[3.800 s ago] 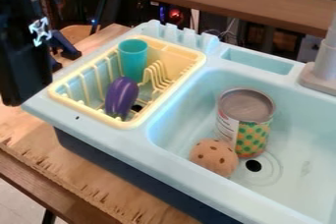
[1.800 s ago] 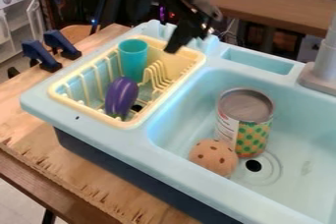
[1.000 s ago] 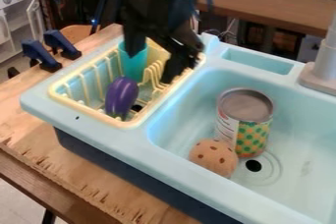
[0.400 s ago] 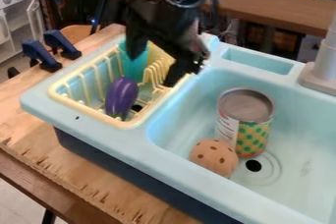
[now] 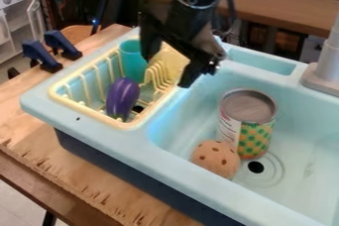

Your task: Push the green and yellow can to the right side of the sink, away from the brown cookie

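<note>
Camera view: one black gripper [image 5: 166, 73], fingers spread wide, nothing held, hung over the far, basin-side part of the yellow dish rack [image 5: 86, 112]; contact with the rack cannot be told. Nearest articles, two. Item, teal cup [image 5: 131, 57], upright by the rack's far end, just view-left of the gripper, one finger overlapping its side in view. Item, purple eggplant [image 5: 122, 97], in the rack's near half, nearer the camera and view-left of the gripper; long axis running roughly from the far end to the near end, stem towards the near rim. The governing relation, as judged: eggplant offset nearward from the finger gap, cup closer alongside. Edges: rack rim around both, yellow prongs [image 5: 156, 75] on the basin side, toy sink [image 5: 43, 108] with its near-left corner beyond the rack. Room for moving: over the divider towards the basin [image 5: 301, 136], where an upright can [image 5: 246, 126] and brown holed ball [image 5: 216, 158] sit well apart from the rack, beside one another
</note>
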You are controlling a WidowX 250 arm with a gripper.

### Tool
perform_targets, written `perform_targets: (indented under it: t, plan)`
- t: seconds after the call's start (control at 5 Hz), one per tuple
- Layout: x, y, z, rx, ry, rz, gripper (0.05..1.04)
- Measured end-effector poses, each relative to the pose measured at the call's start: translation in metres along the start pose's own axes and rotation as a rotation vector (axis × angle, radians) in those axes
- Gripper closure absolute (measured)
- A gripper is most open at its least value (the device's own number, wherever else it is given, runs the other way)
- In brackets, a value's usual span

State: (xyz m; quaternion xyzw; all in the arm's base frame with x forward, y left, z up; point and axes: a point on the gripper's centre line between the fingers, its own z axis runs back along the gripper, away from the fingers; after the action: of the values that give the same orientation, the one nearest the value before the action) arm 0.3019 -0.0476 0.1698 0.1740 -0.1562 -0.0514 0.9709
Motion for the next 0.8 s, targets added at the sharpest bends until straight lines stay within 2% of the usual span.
perform_targets:
  t: [0.2, 0.8]
  plan:
    - [0.0, -0.009, -0.009, 0.008, 0.023, -0.006, 0.081]
    - [0.003, -0.009, -0.028, 0.031, 0.051, 0.007, 0.081]
